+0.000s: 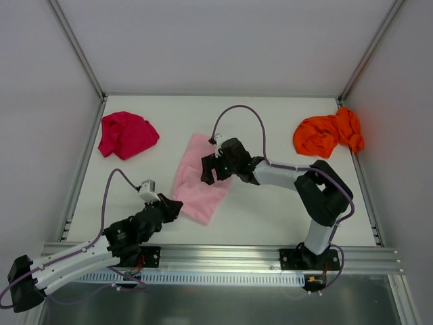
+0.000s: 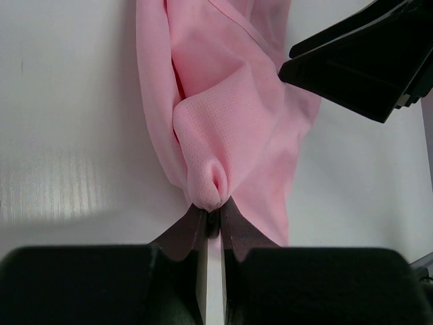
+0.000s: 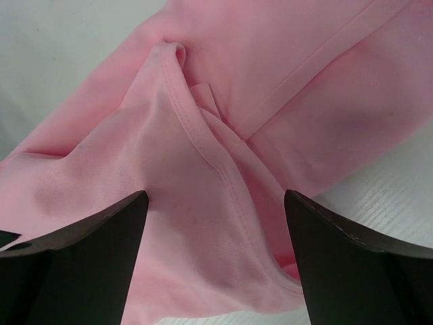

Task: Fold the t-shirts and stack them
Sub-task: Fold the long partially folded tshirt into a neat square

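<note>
Pink t-shirt (image 1: 196, 179) at centre, rumpled, unfolded: pinched at its 7 o'clock edge in closed left gripper (image 1: 172, 205), straddled at 1 o'clock by right gripper (image 1: 211, 169), jaws apart. Magenta t-shirt (image 1: 126, 134) at 10 o'clock, orange t-shirt (image 1: 327, 134) at 2 o'clock, both crumpled. Seemingly early: every fold and stack left.

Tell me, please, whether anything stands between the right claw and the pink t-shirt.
Nothing visible does. The right claw hangs open over the pink t-shirt, its fingers either side of a raised fold; the left claw pinches its edge.
</note>
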Available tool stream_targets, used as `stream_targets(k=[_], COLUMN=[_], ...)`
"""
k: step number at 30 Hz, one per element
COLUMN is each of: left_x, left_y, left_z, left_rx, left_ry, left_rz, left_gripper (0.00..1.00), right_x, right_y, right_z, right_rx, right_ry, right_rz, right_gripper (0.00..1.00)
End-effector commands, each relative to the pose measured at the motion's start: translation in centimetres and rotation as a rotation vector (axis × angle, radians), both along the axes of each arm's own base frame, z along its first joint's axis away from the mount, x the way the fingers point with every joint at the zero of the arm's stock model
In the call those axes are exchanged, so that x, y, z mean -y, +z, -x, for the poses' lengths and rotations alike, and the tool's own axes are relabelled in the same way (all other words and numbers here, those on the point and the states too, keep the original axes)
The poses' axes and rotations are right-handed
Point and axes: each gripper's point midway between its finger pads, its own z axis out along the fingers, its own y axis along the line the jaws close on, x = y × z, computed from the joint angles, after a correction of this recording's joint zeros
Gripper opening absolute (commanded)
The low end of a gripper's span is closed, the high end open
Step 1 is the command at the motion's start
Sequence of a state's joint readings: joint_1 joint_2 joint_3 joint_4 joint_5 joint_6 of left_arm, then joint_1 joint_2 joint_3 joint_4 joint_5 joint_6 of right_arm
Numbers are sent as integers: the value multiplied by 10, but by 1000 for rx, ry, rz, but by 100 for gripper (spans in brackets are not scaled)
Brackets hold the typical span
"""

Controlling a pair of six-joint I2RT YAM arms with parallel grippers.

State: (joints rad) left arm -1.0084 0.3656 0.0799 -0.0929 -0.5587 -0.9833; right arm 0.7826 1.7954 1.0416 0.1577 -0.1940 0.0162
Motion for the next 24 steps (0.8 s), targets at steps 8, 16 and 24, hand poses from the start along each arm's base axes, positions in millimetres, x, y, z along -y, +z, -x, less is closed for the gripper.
stream_targets(k=[8, 16, 24], left_x=[5, 21, 16], left_y=[59, 95, 101], left_z=[-8, -20, -28], left_rx=[116, 162, 179], left_ry=[4, -8, 47], left_rz=[105, 94, 85], left_gripper=[0, 0, 0], right_x=[9, 24, 34], right_y=[-13, -28, -24], right_z=[7, 21, 33], right_rx=[29, 51, 79], right_ry=[44, 73, 78], right_rz=[25, 112, 111], right_gripper=[88, 89, 90])
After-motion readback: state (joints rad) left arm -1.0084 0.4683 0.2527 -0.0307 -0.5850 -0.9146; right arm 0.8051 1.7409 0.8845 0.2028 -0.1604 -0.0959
